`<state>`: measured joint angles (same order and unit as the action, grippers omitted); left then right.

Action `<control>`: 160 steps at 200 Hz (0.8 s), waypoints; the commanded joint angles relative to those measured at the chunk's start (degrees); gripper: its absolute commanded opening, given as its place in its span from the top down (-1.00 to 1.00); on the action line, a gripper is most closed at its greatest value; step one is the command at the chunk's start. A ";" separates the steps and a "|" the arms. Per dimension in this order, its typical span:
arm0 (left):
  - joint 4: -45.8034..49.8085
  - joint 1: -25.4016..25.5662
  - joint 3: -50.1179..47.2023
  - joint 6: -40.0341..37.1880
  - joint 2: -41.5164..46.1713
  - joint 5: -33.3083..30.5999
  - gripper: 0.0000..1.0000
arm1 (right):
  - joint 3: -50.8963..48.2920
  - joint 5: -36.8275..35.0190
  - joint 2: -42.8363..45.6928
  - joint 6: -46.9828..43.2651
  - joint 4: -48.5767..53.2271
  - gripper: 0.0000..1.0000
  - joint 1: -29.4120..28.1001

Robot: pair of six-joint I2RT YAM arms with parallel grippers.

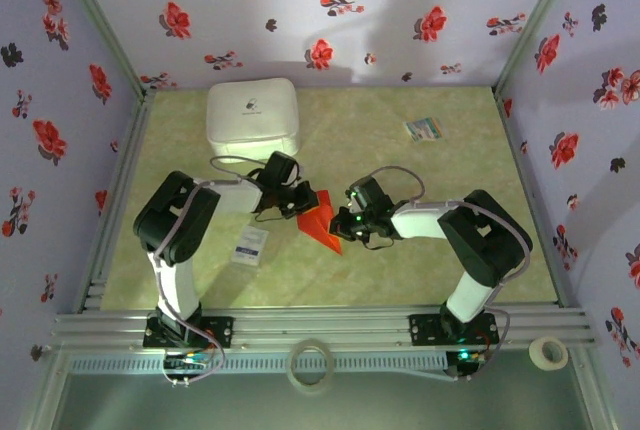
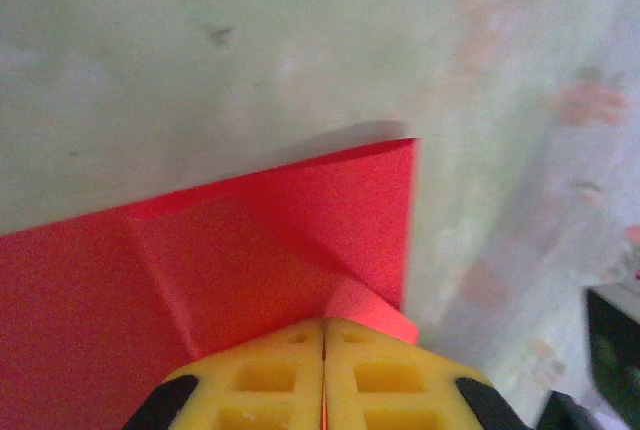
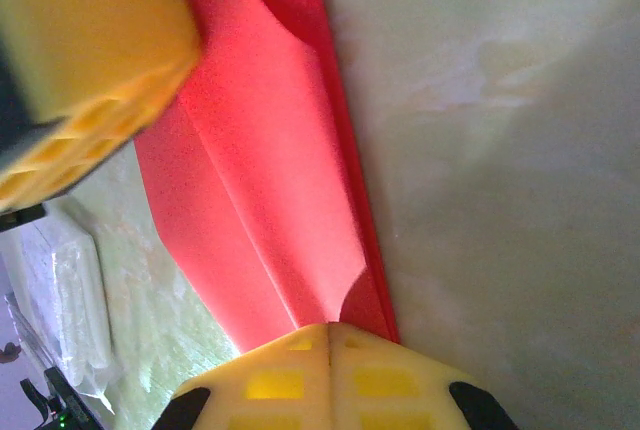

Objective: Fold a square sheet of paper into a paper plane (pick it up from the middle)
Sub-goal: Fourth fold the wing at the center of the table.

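The square sheet of paper (image 1: 322, 222) is bright red and folded into a pointed paper plane shape, tip toward the near edge, at the table's middle. My left gripper (image 1: 303, 202) is shut on its far left part. In the left wrist view the yellow fingers (image 2: 270, 375) meet at the gripper (image 2: 324, 322), pinching a curled fold of the red paper (image 2: 250, 250). My right gripper (image 1: 340, 218) is shut on the paper's right edge. The right wrist view has the gripper (image 3: 328, 326) clamped on the creased red paper (image 3: 270, 150), with the left gripper's yellow finger (image 3: 90, 40) at top left.
A white box (image 1: 252, 115) stands at the back left. A small white packet (image 1: 250, 245) lies by the left arm. A small multicoloured card (image 1: 423, 129) lies at the back right. Two tape rolls (image 1: 310, 362) (image 1: 547, 352) rest below the near rail. Floral walls enclose the table.
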<state>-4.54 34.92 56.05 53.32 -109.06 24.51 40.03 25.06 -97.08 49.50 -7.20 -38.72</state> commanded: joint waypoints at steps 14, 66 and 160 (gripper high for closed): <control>0.48 -2.15 0.91 -3.22 -2.02 -1.12 0.84 | -3.13 -3.87 -1.59 -1.49 9.90 1.00 -0.04; 3.69 -6.98 2.86 -5.65 -2.41 -2.06 0.83 | -3.29 -3.80 -1.65 -1.76 10.01 1.00 -0.04; 15.17 -8.13 9.08 -8.30 0.50 -8.36 0.84 | -2.36 -3.12 -1.35 -3.57 11.89 1.00 -0.04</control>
<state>5.30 27.07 64.10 47.31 -111.77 21.04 39.88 25.04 -96.95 48.14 -7.25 -38.72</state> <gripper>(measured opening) 0.079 0.058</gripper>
